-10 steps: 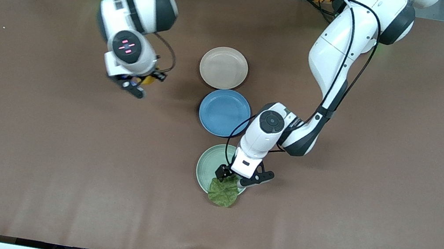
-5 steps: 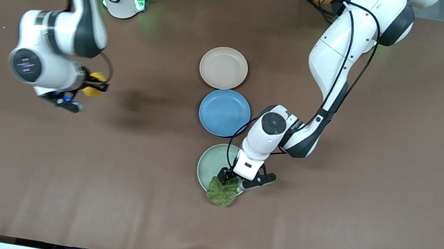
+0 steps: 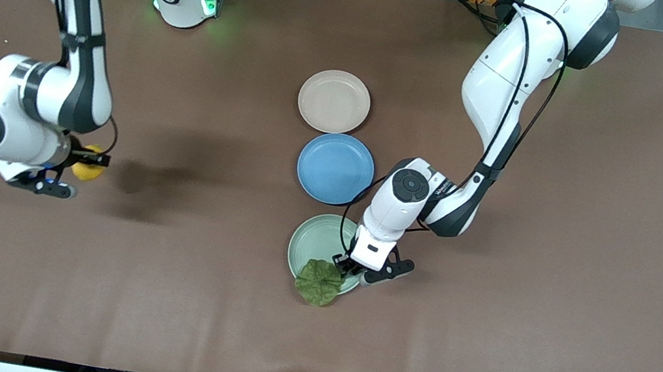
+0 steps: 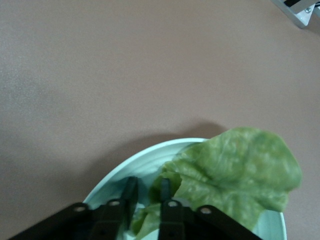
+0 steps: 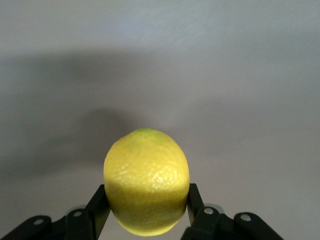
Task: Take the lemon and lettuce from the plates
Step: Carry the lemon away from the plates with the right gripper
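Across the brown tabletop (image 3: 486, 303): right hand (image 3: 83, 168) pinching the lemon (image 3: 86, 171) aloft near the right arm's end — firm, smooth, likely slippery. Left hand (image 3: 346, 264) closing on the lettuce (image 3: 318, 282) stem over the mint plate (image 3: 310, 244) — soft, floppy, probably tearing easily.

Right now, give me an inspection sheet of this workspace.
Surface: brown table, bare apart from the plates.
Job's things: lemon held over the table; lettuce overhanging the mint plate; beige plate empty.
Clutter: blue plate, empty.
Grippers: right gripper jaws shut on lemon; left gripper jaws closing on the lettuce.
Cables: black cable along the left arm.
Surroundings: metal frame at the table's edge.
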